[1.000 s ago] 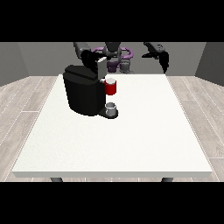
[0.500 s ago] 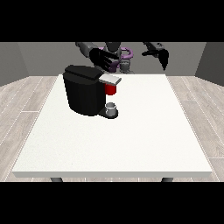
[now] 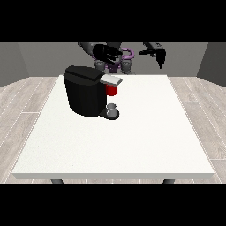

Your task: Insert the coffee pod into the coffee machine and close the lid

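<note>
The black coffee machine [image 3: 86, 90] stands left of the table's middle. Its grey lid [image 3: 111, 80] lies flat over a red thing at the machine [image 3: 112, 90]. A small grey thing [image 3: 113, 109] sits on the machine's base, under the red thing. The hand at the view's left [image 3: 107, 54] hovers above and behind the lid with its fingers spread, holding nothing. The hand at the view's right [image 3: 157, 54] hangs in the air over the table's far edge with its fingers relaxed and pointing down, also holding nothing.
The white table [image 3: 145, 132] stretches wide towards the camera and to the right of the machine. The robot's torso [image 3: 123, 62] stands behind the far edge.
The hand at the view's left has risen from the machine's top and now hovers above it. The grey lid lies flat over the red thing. The other hand has barely moved.
</note>
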Robot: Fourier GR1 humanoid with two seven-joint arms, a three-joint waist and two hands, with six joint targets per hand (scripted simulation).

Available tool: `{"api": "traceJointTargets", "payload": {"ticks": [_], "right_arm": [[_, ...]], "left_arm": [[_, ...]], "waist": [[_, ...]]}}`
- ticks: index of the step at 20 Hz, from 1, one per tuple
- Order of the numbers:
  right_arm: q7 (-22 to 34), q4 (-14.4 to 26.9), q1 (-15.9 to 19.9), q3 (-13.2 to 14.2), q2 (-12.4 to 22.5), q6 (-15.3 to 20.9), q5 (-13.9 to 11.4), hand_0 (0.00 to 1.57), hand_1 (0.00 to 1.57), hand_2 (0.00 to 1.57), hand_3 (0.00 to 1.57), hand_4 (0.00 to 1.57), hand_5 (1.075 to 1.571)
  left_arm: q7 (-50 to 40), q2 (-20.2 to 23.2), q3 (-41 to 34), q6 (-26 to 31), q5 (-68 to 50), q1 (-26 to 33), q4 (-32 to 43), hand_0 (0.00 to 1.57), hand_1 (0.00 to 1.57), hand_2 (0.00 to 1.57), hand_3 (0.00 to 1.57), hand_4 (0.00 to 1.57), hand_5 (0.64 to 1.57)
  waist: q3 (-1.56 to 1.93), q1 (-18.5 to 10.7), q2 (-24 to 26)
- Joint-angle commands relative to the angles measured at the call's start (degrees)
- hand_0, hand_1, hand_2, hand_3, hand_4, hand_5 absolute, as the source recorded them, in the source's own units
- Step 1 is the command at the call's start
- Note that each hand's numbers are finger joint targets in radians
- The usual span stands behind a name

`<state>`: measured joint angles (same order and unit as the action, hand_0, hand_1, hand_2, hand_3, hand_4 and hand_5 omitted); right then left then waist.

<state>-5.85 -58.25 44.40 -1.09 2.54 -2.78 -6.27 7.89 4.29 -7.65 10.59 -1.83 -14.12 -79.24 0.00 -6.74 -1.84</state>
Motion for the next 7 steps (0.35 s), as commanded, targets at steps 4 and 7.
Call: {"api": "traceJointTargets", "payload": {"ticks": [4,7], "right_arm": [[-6.81,-5.81,-14.69,-5.19,-2.48,-1.21,8.91,0.0,0.0,0.0,0.0,0.29,1.571],[-5.58,-8.93,-22.28,-11.03,-2.51,2.79,11.03,0.0,0.0,0.0,0.0,0.16,1.571]], "left_arm": [[1.07,-0.38,-0.53,-0.77,0.07,4.34,1.89,0.0,0.0,0.0,0.0,0.19,1.571],[3.95,-1.23,-1.31,-2.8,1.11,6.38,4.87,0.0,0.0,0.0,0.0,0.19,1.571]], "waist": [[0.03,3.67,5.77],[0.0,6.33,8.47]]}}
